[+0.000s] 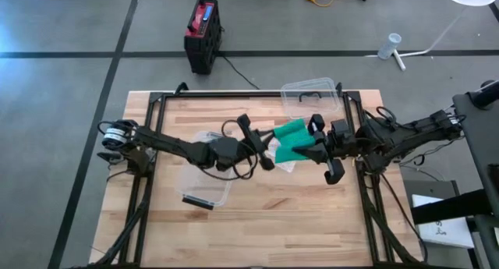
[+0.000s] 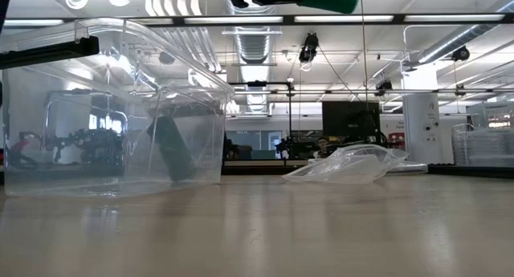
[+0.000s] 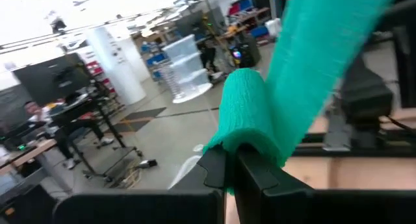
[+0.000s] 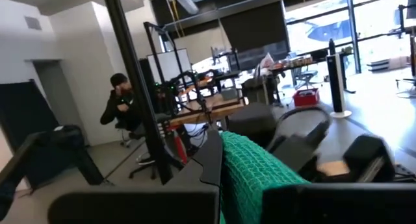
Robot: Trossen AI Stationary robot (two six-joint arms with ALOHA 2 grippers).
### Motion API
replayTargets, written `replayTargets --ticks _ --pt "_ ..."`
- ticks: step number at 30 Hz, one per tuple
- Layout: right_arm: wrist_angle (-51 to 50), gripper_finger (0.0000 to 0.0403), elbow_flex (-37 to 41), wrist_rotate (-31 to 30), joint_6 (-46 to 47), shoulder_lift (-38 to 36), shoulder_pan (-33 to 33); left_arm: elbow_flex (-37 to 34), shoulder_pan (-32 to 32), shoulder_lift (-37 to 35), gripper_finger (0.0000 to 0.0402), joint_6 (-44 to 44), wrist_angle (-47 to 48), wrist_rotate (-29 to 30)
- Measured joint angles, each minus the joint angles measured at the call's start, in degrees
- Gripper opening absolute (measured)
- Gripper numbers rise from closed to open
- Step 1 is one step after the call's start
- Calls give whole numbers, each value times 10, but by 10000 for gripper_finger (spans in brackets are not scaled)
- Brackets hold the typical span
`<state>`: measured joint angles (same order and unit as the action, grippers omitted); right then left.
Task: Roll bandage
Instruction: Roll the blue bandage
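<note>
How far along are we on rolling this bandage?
Done: the green bandage is out of its clear wrapper, which lies on the table, and is lifted above it. In hand: the left gripper pinches the part-rolled end, and the right gripper holds the loose strip. Left: a flat length still spans between them, so most of the rolling remains.
</note>
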<state>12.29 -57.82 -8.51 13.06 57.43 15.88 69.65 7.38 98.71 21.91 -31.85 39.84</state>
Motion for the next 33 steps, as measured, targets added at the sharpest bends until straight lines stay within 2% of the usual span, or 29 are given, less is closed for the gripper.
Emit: replayTargets --ticks 8,17,23,28,33 --pt "0 0 0 11 0 -2 7 0 -39 -18 0 -6 -16 -15" --pt "1 0 -15 10 -14 -4 6 0 -20 -5 0 -46 -4 -148" --pt "0 0 -28 -73 -16 -4 3 0 17 16 0 -43 -1 -164" --pt "-5 0 -28 -90 -20 -3 -7 0 40 21 0 -43 -10 -164" --pt "-40 0 -28 -170 -9 -3 -12 0 66 19 0 -30 -21 -164"
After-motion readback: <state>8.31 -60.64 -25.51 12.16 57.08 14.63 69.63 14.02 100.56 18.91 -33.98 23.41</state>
